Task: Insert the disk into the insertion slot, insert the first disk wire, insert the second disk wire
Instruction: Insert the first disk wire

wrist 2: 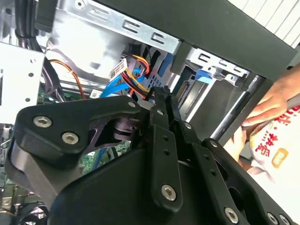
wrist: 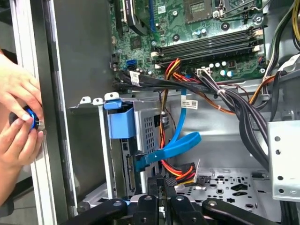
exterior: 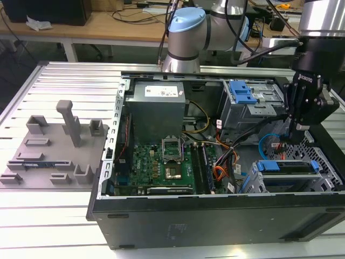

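The gripper (wrist: pixel 163 182) stands low in the case beside the insertion slot (wrist: pixel 151 127), clenched on the end of the first disk wire (wrist: pixel 181 169), its dark connector mostly hidden, while the second disk wire (wrist: pixel 180 145) loops close by and a person's hands (wrist: pixel 16 96) are partly cut off.

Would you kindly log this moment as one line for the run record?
gripper at first disk wire connector | disk in insertion slot | second disk wire end at disk | person's hands at case edge
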Available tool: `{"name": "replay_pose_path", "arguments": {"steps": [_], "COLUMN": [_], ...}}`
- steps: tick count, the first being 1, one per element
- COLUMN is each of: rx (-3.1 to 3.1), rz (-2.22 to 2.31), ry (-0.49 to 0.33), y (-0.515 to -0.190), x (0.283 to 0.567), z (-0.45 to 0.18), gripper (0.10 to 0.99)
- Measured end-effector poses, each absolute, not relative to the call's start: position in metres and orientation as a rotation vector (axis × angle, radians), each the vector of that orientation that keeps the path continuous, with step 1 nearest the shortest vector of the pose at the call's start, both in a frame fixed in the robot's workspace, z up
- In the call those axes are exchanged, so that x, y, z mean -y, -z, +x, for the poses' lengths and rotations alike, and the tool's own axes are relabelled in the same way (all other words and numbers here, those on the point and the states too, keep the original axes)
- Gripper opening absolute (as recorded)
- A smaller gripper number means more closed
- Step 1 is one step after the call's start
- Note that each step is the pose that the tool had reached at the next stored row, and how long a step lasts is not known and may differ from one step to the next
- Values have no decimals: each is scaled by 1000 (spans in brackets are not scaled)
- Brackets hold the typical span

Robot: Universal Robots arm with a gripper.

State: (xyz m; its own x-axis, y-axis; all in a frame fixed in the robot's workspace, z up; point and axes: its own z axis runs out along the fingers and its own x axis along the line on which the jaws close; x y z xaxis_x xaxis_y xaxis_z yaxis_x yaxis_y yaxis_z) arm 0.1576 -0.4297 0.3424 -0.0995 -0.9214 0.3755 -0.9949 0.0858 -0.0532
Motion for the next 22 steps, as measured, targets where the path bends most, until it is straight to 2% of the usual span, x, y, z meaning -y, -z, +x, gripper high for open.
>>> {"name": "replay_pose_path", "arguments": {"steps": [3,11,19,21,22], "rx": [2123,2145,2140,2159,2182], "rz": [1929,1962,1966,1987,2010], "ry": [-419,-291,-238,-199,-153], "y": [-345,-345,-344,-345,-347], "x": [436,452,468,471,474], "z": [158,162,175,175,175], "gripper": [165,165,165,165,165]}}
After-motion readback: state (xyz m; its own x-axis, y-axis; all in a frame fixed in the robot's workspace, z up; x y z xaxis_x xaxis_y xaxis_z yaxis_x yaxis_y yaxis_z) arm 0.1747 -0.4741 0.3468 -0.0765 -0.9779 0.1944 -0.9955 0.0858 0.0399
